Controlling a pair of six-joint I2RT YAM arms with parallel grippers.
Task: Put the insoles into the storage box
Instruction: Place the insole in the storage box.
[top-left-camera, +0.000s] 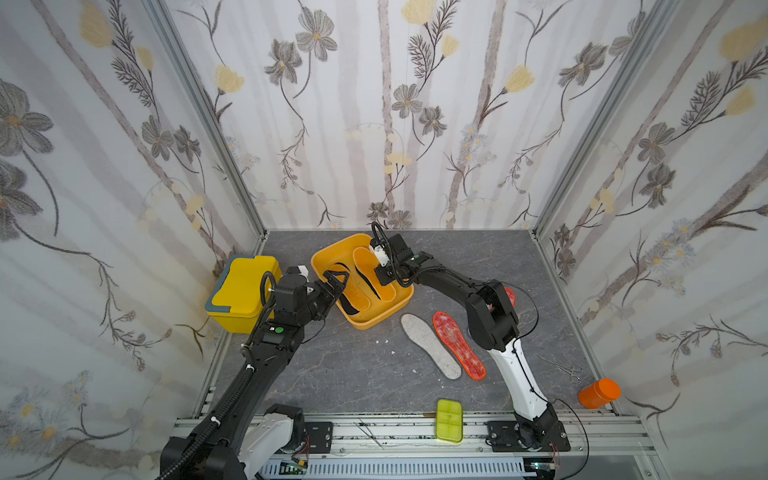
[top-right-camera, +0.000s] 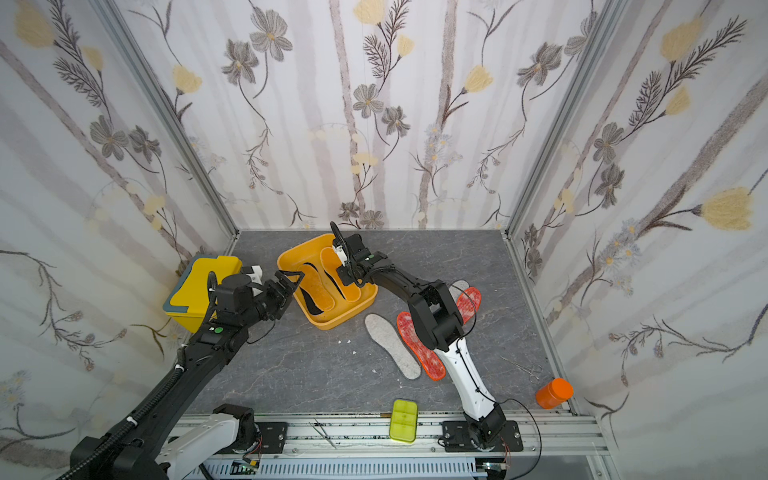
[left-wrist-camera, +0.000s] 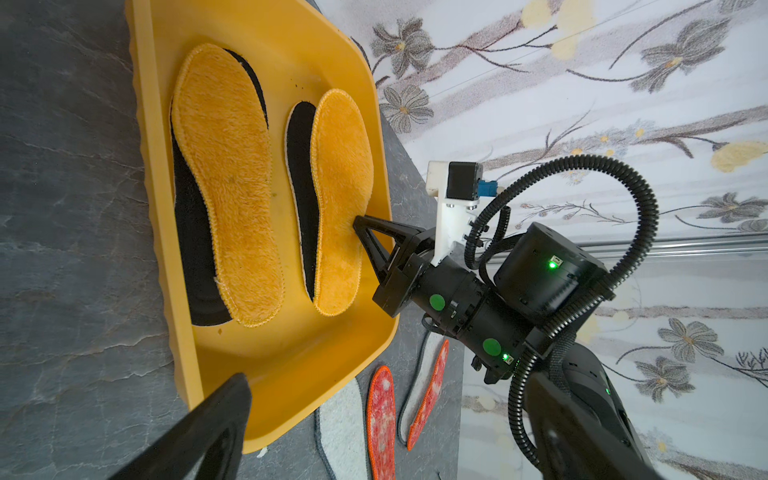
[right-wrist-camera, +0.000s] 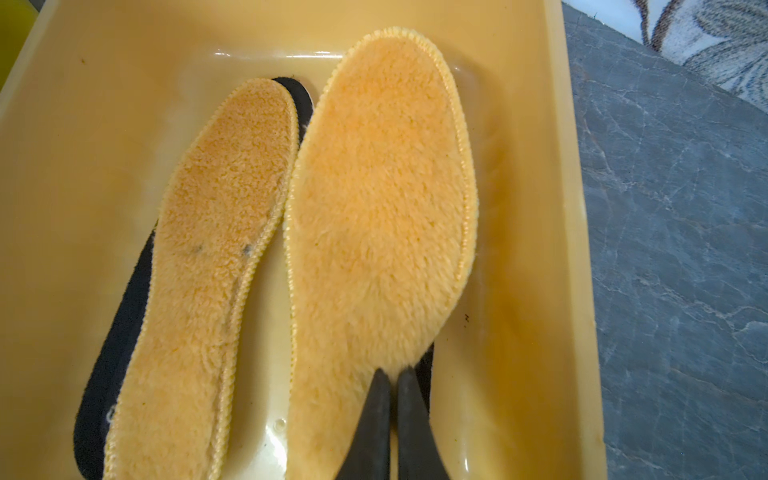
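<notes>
**Rail edge, nearest.** A lime-green case (top-left-camera: 449, 420) and an orange jar (top-left-camera: 599, 393) stood here. Neither belonged to the job.

**Open table (top-left-camera: 353, 374).** A grey-white felt insole (top-left-camera: 430, 345) lay flat, with a red-orange insole (top-left-camera: 458, 345) just beside it. A second red-orange insole (top-right-camera: 467, 301) and a second grey-white insole (top-right-camera: 460, 285) lay partly hidden under the right arm. All four were outside the box.

**Storage box (top-left-camera: 376, 320).** An orange-yellow insole (left-wrist-camera: 228, 187) lay over a black insole (left-wrist-camera: 191, 257). A second orange-yellow insole (left-wrist-camera: 340, 199) lay over a second black insole (left-wrist-camera: 301, 166).

**Right gripper (right-wrist-camera: 394, 374).** The jaws were closed on the edge of an insole. The tips touched the second orange-yellow insole inside the box.

**Left gripper (top-left-camera: 337, 282).** The jaws were wide apart and empty, at the box's rim.

**Yellow lidded box (top-left-camera: 241, 291).** It stood closed beside the left arm.

**Assessment.** About half was done, with four insoles stowed. The grey-white and red-orange pairs were left to move.
</notes>
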